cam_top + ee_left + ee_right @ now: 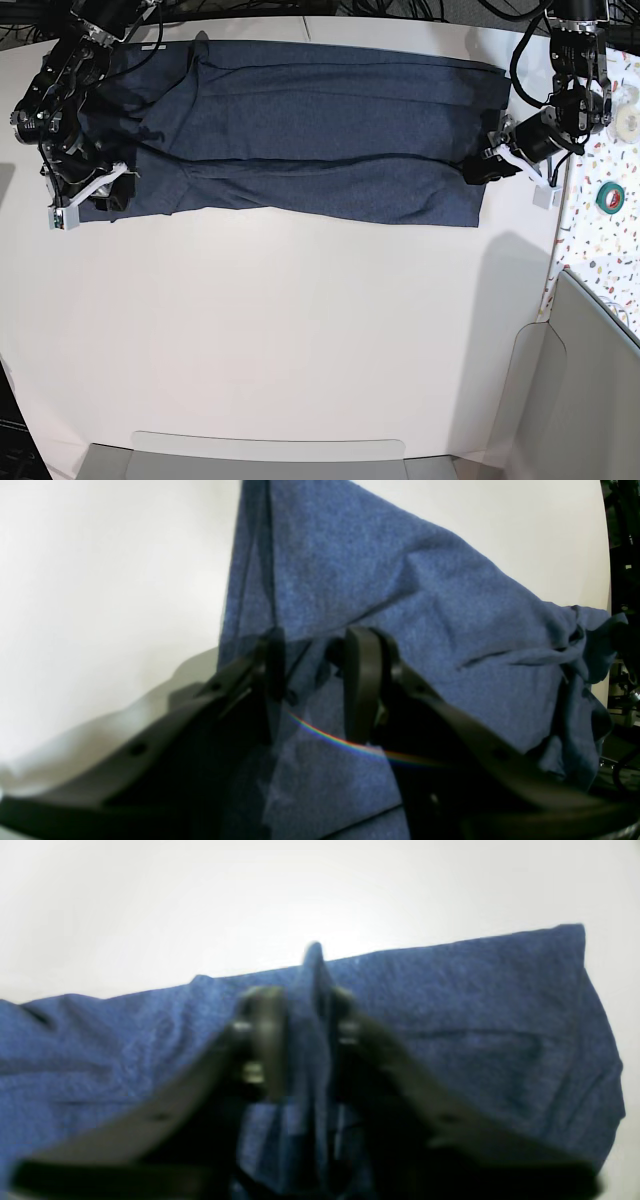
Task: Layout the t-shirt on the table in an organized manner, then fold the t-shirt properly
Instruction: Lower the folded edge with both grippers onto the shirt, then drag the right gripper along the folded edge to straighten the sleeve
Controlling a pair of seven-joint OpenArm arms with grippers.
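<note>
T-shirt (300, 130): lay as a long folded band across the far part of the white worktop (300, 330). Speckled side surface with green tape roll (611, 196) stood beyond the worktop's edge by the left arm. Near half lay bare. Right end effector (305, 1040) clamped cloth; left end effector (312, 680) straddled a fold, jaws apart.

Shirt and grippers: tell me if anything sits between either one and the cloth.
Nothing visible does. The right gripper is pinching a fold of the shirt, and the left gripper straddles cloth at the opposite end. The table around the shirt is bare.
</note>
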